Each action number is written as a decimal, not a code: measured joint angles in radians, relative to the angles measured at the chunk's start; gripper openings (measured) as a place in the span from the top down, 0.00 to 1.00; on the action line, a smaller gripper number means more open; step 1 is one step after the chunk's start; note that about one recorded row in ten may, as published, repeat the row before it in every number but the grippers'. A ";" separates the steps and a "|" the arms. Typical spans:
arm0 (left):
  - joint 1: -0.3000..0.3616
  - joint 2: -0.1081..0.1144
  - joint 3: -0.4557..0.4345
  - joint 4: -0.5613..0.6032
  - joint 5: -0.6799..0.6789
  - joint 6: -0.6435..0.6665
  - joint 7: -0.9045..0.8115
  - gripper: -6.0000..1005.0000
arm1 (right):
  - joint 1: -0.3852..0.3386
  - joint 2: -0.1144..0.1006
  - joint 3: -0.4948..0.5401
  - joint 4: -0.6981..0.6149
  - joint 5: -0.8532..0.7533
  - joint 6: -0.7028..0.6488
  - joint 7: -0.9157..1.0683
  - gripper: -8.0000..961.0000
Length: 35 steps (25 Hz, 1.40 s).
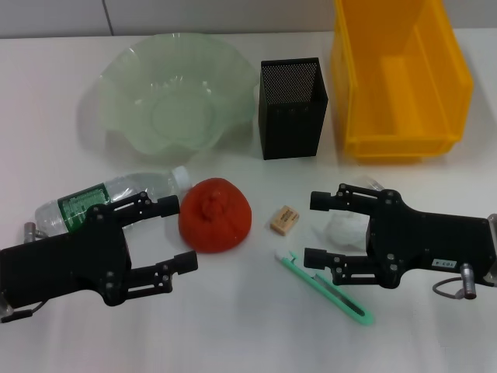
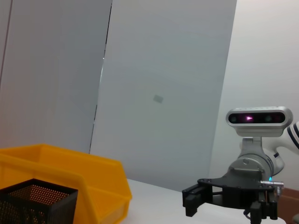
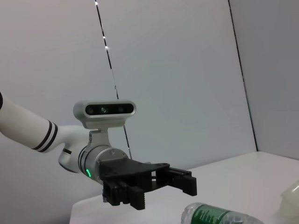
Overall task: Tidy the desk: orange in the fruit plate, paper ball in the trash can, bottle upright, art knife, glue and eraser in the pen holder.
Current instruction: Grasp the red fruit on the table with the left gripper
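Risk lies mostly with the orange [image 1: 215, 215]: it sits mid-table beside the left pincer [image 1: 177, 233], whose jaws gape wide, and a glancing close could roll it toward the lying bottle [image 1: 109, 200] at its nine o'clock. Right pincer [image 1: 324, 228], equally wide, straddles the paper ball [image 1: 345, 229]; it might clip the art knife [image 1: 322, 287]. The bottle's green label is unreadable.

Orange [image 1: 215, 215] centre; bottle [image 1: 109, 199] lying sideways left; eraser [image 1: 284, 219], green art knife [image 1: 324, 287], paper ball [image 1: 345, 230] right; fruit plate [image 1: 175, 93], pen holder [image 1: 292, 109], yellow bin [image 1: 400, 76] far.
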 joint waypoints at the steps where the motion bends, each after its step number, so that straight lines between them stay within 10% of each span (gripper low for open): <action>1: 0.000 0.000 0.000 0.000 0.000 -0.001 0.000 0.20 | 0.000 0.000 0.000 0.000 0.000 0.000 0.000 0.16; 14: -0.008 -0.002 -0.002 0.000 -0.004 -0.004 0.003 0.20 | -0.021 0.000 0.007 0.005 0.019 -0.013 -0.010 0.16; 25: -0.178 -0.015 0.008 -0.139 -0.007 -0.404 0.009 0.20 | -0.116 -0.005 0.115 0.004 0.038 -0.051 -0.030 0.16; 35: -0.202 -0.016 0.052 -0.193 -0.004 -0.549 0.010 0.20 | -0.136 -0.006 0.143 0.005 0.037 -0.056 -0.033 0.16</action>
